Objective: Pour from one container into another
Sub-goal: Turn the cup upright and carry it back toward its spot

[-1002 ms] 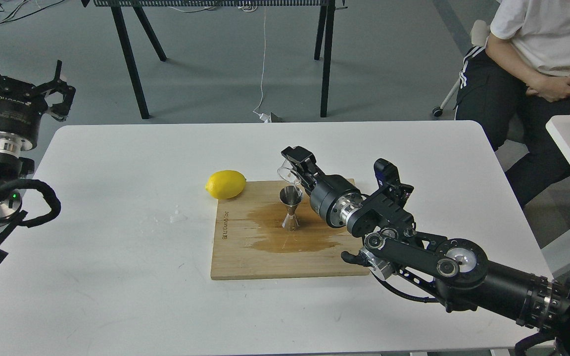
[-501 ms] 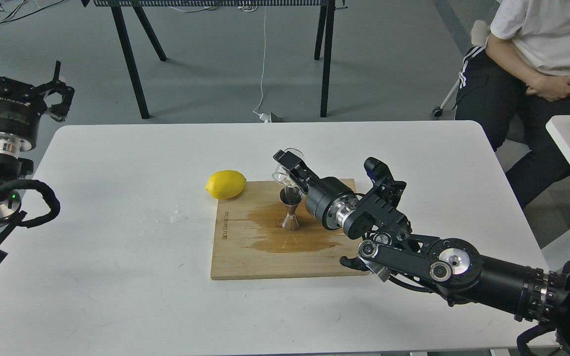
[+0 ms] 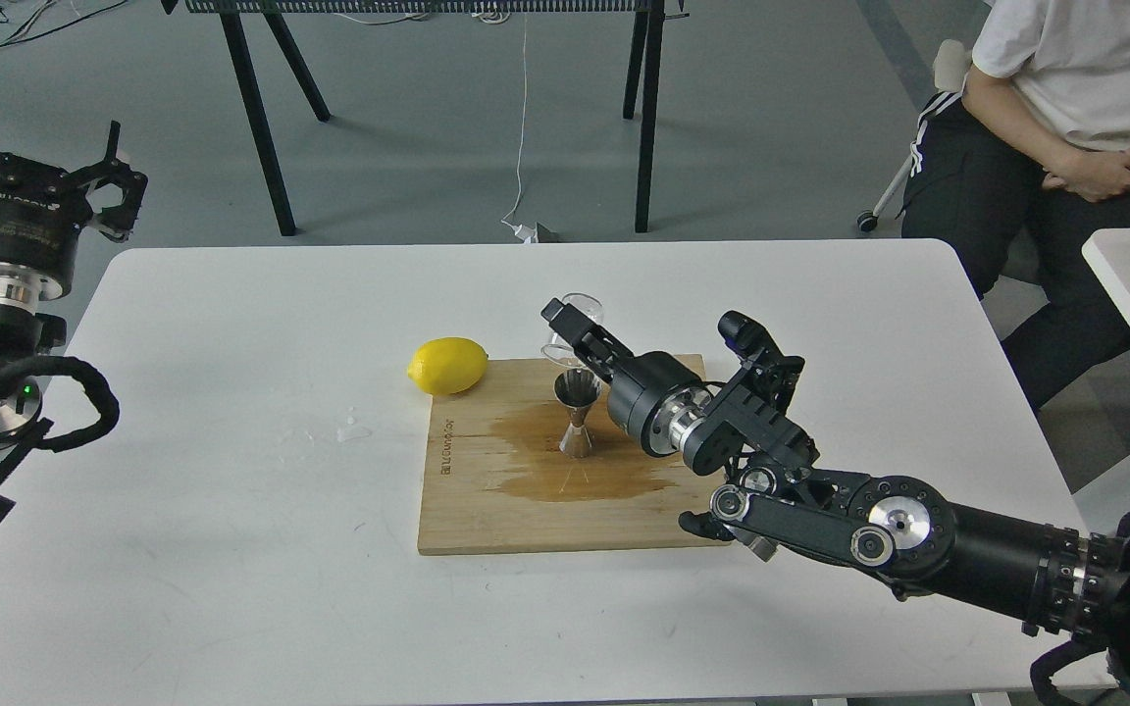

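Note:
The steel hourglass jigger [image 3: 576,413] stands upright on the wooden cutting board [image 3: 487,510], in the middle of a brown wet stain. Just behind and above its rim hangs the tiny clear cup [image 3: 559,349], with my right gripper [image 3: 571,327] shut on it; the cup is partly hidden by the black fingers and I cannot tell what it holds. My left gripper [image 3: 40,162] is raised off the table's far left edge, fingers spread open and holding nothing.
A yellow lemon [image 3: 447,365] lies at the board's back left corner. A small spill [image 3: 353,429] glistens on the white table [image 3: 231,549] left of the board. A seated person [image 3: 1065,118] is at the back right.
My right wrist turned a little, and the cup, earlier tipped over the jigger's mouth, has swung back toward upright. The left arm, the jigger and the lemon kept still.

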